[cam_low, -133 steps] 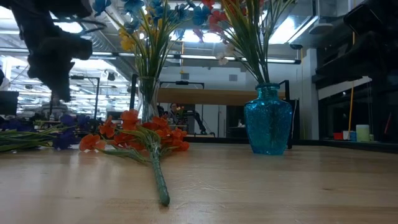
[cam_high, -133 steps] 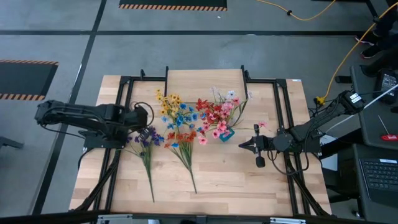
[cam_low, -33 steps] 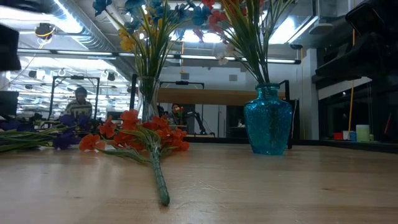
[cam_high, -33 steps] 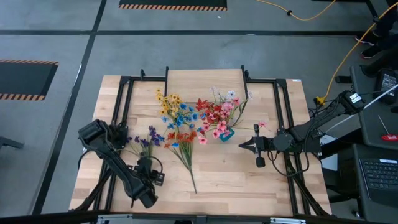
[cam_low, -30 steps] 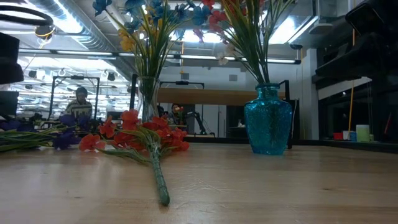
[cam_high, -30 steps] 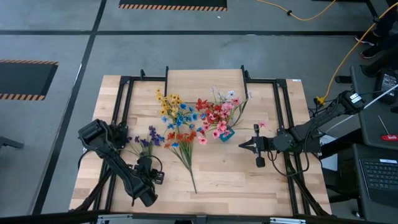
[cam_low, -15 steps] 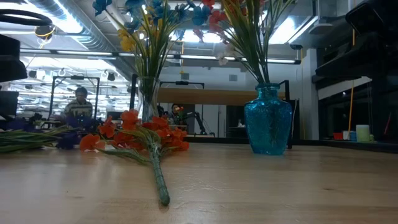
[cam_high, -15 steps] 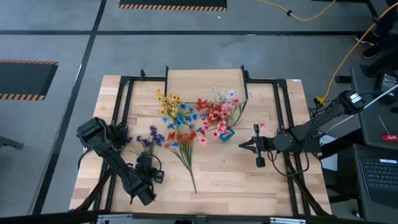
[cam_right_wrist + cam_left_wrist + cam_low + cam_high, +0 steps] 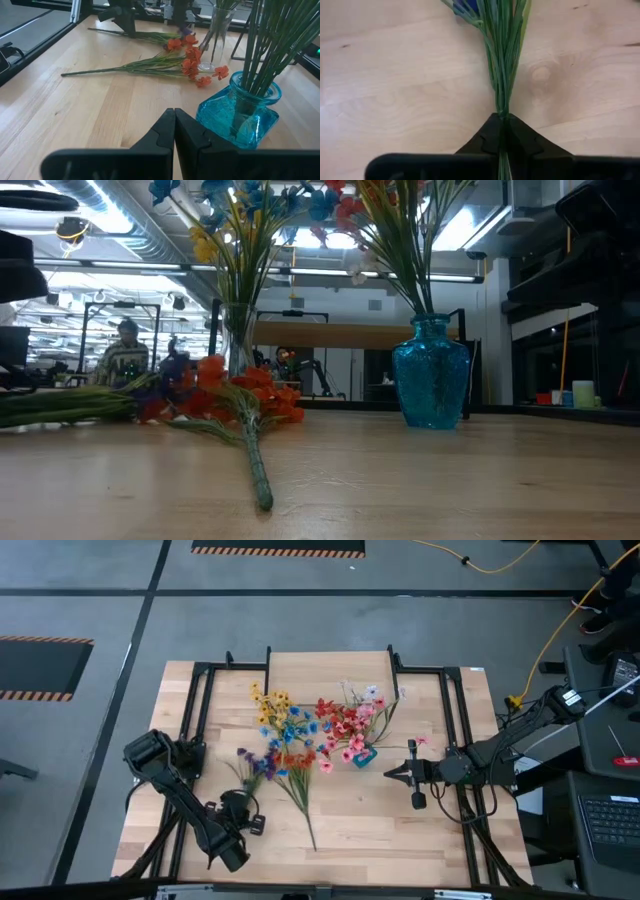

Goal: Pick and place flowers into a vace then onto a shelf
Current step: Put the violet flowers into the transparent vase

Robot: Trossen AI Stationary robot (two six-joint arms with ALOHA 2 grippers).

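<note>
Since the earlier frames, the left gripper (image 9: 243, 808) has clamped the purple spray (image 9: 250, 766) by its stem and dragged it toward the orange spray (image 9: 292, 762), so pickup is in hand, and the next move likely requires lifting it to the clear vase (image 9: 238, 335), while the right gripper (image 9: 392, 773) waits pinched together beside the blue vase (image 9: 431, 374).

Surroundings: wooden table on a grey workshop floor.

The light plank table (image 9: 400, 830) carries black metal rails (image 9: 450, 710) running front to back near each side. On the grey floor (image 9: 100, 600), one hazard-striped mat (image 9: 278, 548) lies beyond the table's far edge and another (image 9: 40, 668) off to the left. A yellow cable (image 9: 470, 562) snakes at far right. A keyboard (image 9: 610, 820) sits right of the table. In the low view, a seated person (image 9: 125, 355) shows far behind, under ceiling lights (image 9: 470, 220).
</note>
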